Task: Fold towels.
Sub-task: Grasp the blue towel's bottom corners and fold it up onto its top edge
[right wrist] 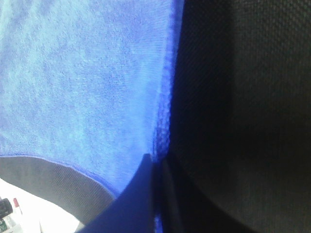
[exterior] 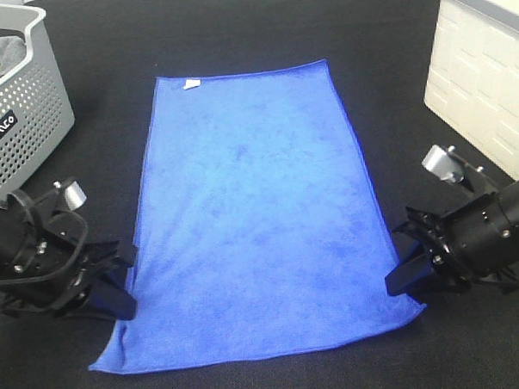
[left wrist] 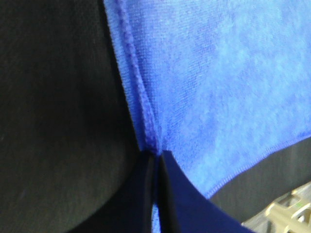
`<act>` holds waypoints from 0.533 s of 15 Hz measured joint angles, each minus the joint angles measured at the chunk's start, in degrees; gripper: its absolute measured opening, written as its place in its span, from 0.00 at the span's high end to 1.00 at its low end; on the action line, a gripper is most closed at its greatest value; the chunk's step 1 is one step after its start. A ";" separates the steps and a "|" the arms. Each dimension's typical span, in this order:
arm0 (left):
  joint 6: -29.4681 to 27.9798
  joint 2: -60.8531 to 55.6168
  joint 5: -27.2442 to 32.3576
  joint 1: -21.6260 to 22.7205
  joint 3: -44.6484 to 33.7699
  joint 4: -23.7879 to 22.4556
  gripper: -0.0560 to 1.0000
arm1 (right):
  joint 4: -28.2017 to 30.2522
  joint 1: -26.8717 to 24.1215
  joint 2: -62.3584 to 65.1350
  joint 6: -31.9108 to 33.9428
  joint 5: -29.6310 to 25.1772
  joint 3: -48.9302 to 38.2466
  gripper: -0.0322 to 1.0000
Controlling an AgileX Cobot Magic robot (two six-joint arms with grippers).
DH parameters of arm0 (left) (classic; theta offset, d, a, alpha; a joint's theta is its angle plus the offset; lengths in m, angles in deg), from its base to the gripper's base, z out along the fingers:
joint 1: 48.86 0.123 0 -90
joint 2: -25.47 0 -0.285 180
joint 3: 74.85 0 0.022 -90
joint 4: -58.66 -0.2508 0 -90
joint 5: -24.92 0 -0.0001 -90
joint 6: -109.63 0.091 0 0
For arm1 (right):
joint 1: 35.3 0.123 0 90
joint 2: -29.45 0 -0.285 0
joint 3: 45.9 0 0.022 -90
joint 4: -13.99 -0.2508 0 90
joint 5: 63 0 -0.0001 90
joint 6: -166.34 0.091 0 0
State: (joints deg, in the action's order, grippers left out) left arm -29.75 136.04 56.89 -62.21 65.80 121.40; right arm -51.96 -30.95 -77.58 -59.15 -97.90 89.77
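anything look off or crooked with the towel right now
Nothing spilled or damaged. The blue towel lies flat but slightly askew: its near left corner juts outward past the left pincer, and the hem bunches where that and the right pincer are shut on the long edges.

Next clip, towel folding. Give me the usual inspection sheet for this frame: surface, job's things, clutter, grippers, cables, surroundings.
Surface: black table, fabric-covered.
Job's things: blue towel spread flat and unfolded, with a white tag at its far left corner.
Clutter: nothing seen.
Grippers: left gripper shut on the towel's left edge near the front corner; right gripper shut on the right edge near the other front corner.
Cables: black cable looped around the left gripper's mount.
Surroundings: grey perforated basket at the far left, with items inside; white bin at the far right.
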 joint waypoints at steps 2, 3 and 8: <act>-7.28 -3.61 3.50 0.00 -0.06 -8.94 0.94 | 1.89 0.00 3.55 2.46 -0.46 -2.52 0.97; -10.37 -5.44 5.21 0.00 -0.40 -12.03 0.94 | 2.06 0.00 5.21 2.69 -0.80 -4.41 0.97; -12.66 -17.36 7.22 -0.34 -10.71 -13.81 0.94 | 2.23 0.00 13.46 3.61 -4.01 -13.98 0.97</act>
State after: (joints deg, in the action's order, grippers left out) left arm -42.41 118.68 64.11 -62.55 55.09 107.59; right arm -49.72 -30.95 -64.11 -55.54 -101.91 75.79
